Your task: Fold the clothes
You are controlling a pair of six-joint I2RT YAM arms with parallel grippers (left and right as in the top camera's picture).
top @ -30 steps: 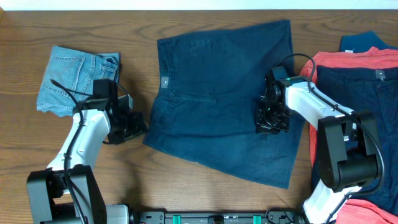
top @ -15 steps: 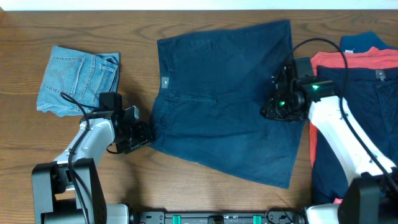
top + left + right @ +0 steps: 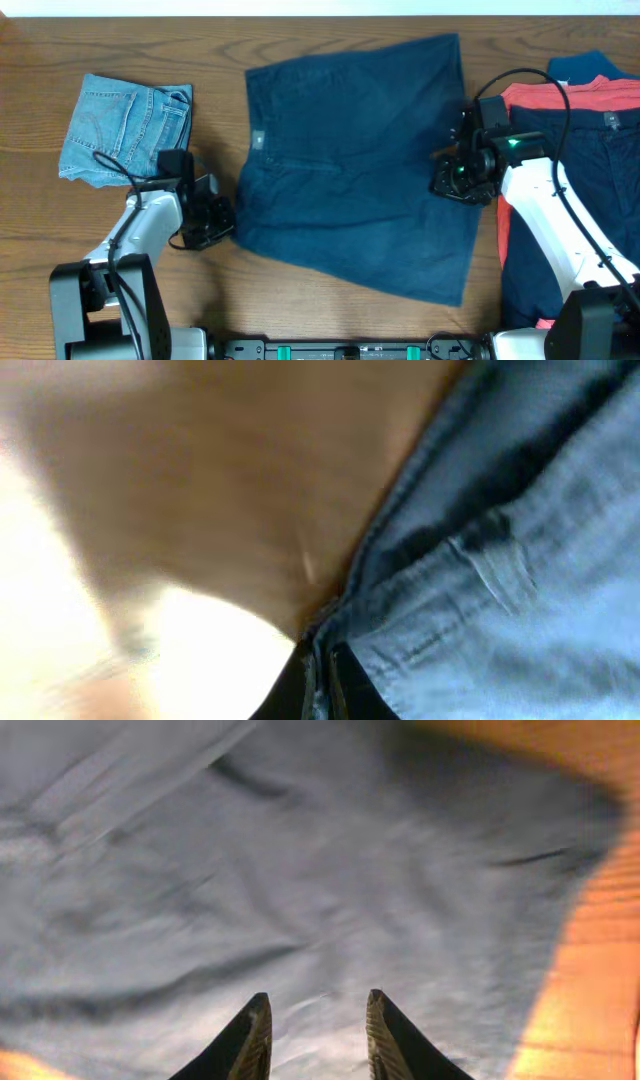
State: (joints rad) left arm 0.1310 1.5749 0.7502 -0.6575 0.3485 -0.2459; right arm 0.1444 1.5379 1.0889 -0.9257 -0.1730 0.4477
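Flattening the navy shorts [image 3: 350, 170] on the bench [image 3: 300, 310] seems the current step: left end effector [image 3: 222, 215] apparently pinches their corner, while right end effector [image 3: 315, 1020] hovers with jaws apart, needing a hem grip next.

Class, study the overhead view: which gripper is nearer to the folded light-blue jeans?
Left. The left gripper is just below and right of the folded jeans, at the dark shorts' near edge. The right gripper is across the shorts, by their far side.
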